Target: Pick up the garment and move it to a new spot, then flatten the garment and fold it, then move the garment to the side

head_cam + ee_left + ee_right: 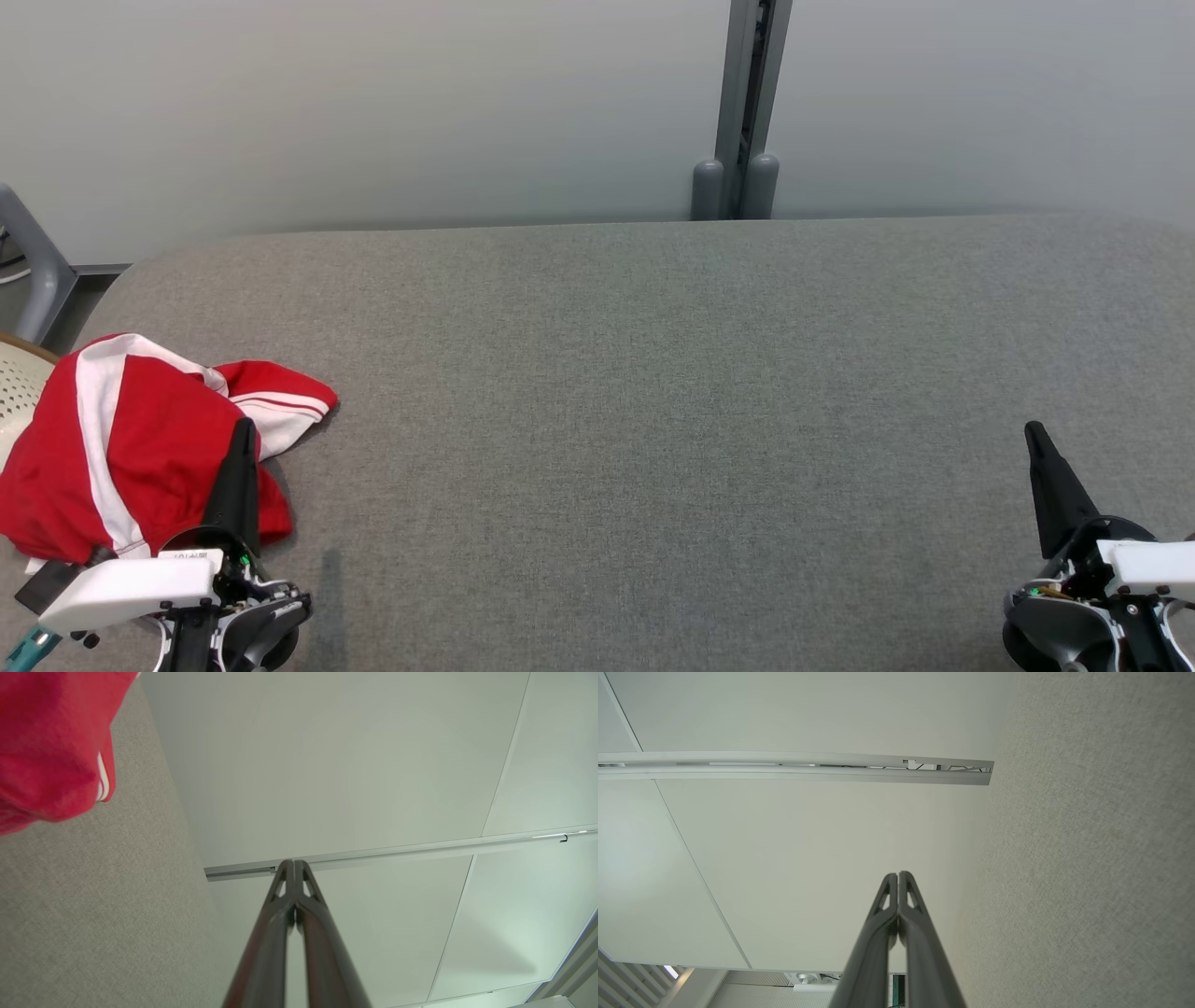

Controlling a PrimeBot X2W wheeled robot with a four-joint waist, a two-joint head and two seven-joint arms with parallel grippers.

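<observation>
Well, the red jersey garment with broad white stripes (140, 448) lies crumpled in a soft heap at the near left corner of the grey, felt-like cloth-covered tabletop (653, 420). Its striped cuff points toward the middle, and its left side hangs over the table's edge. The cloth is bunched and rounded, with deep folds, and one white band curves over the top of the heap.

The left gripper (245, 429) stands just in front of the heap, its two long, dark, tapered fingers pressed together into a single point with nothing between them. From the left wrist, the same gripper (294, 863) shows its tips touching, small triangular openings just below them. There the garment (46, 742) sits off to one side of the fingers, blurred and fuzzy, resting on the woven tabletop (93, 905).

The right gripper (1034, 431) is well apart from it, at the near right, over bare grey cloth. Its fingers are likewise closed tip to tip and hold nothing, as the right wrist view of the gripper (898, 875) makes plain, beside the coarse weave of the tabletop (1087, 858).

The table's far edge is rounded at the corners. Behind it rises a smooth pale wall (373, 112), split by an upright grey metal post (747, 103) with two rounded caps at its foot. At the far left are a slanted grey tube (28, 261) and a cream perforated object with a brown rim (19, 383).
</observation>
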